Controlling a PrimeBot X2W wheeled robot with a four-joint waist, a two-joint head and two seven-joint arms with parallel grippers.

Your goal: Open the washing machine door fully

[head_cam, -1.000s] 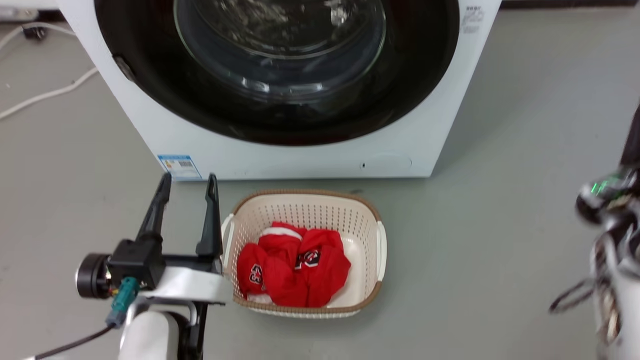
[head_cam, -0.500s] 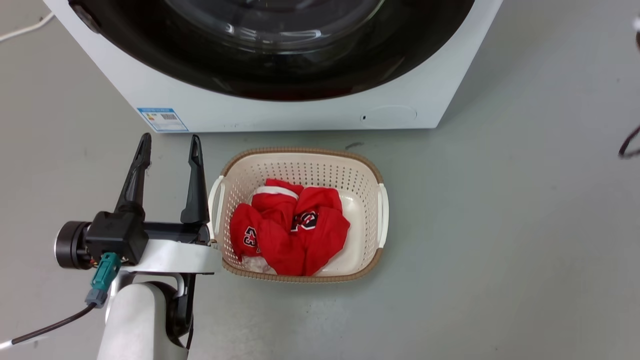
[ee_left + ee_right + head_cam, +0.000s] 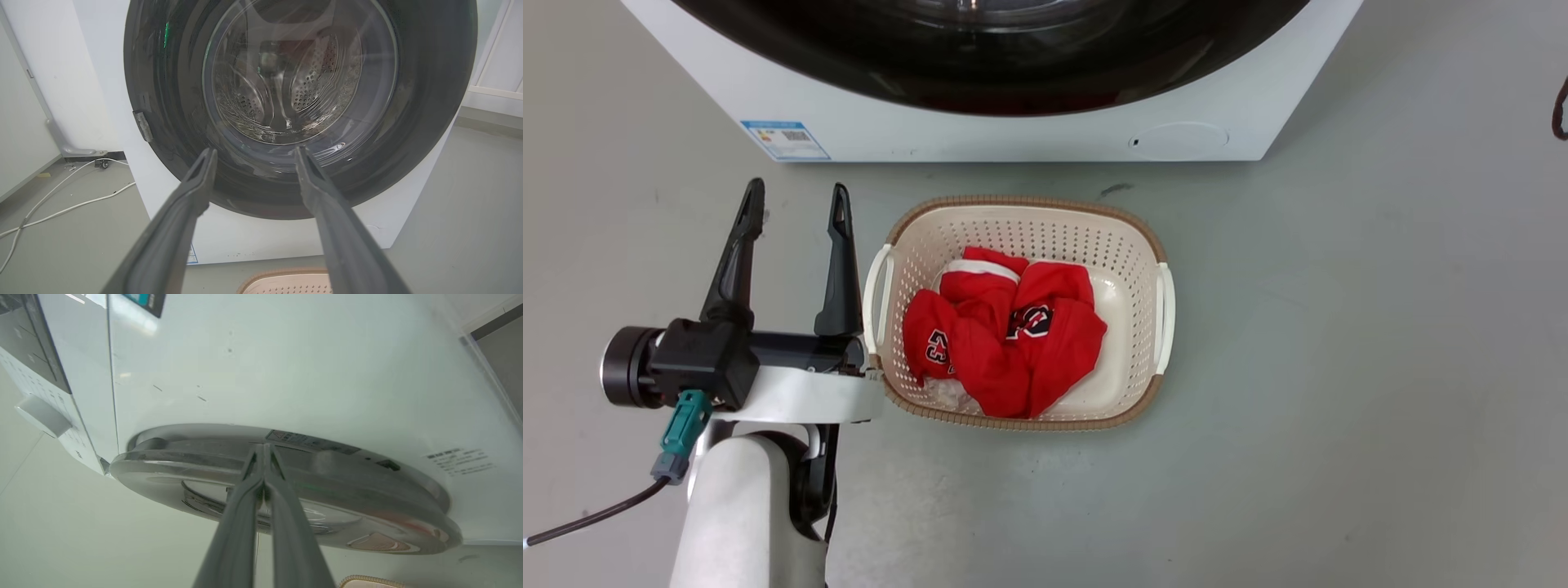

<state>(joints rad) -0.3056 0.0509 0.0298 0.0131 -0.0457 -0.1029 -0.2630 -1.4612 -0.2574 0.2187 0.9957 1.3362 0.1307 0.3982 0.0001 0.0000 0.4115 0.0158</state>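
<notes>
The washing machine [image 3: 1013, 139] is a white box at the top of the head view, and the bottom arc of the glossy black washing machine door [image 3: 1013, 90] shows on its front. In the left wrist view the door [image 3: 429, 122] lies against the machine [image 3: 253, 241], with the steel drum visible through its glass. My left gripper [image 3: 796, 192] is open over the floor, left of the basket and short of the machine; its gripper [image 3: 255, 151] points at the door's lower half. My right gripper [image 3: 263, 448] is shut, tips at the rim of the door [image 3: 327, 486], seen edge-on.
A cream perforated basket [image 3: 1013, 202] holding red clothes [image 3: 1005, 343] stands on the grey floor just before the machine. A blue label [image 3: 784, 139] and a round filter cap [image 3: 1180, 139] mark the machine's base. White cables [image 3: 61, 210] lie on the floor to the machine's left.
The head camera has tilted down, so the machine sits higher in the picture and less of the door shows. The right arm has left the head view's right edge. The left gripper stays open.
</notes>
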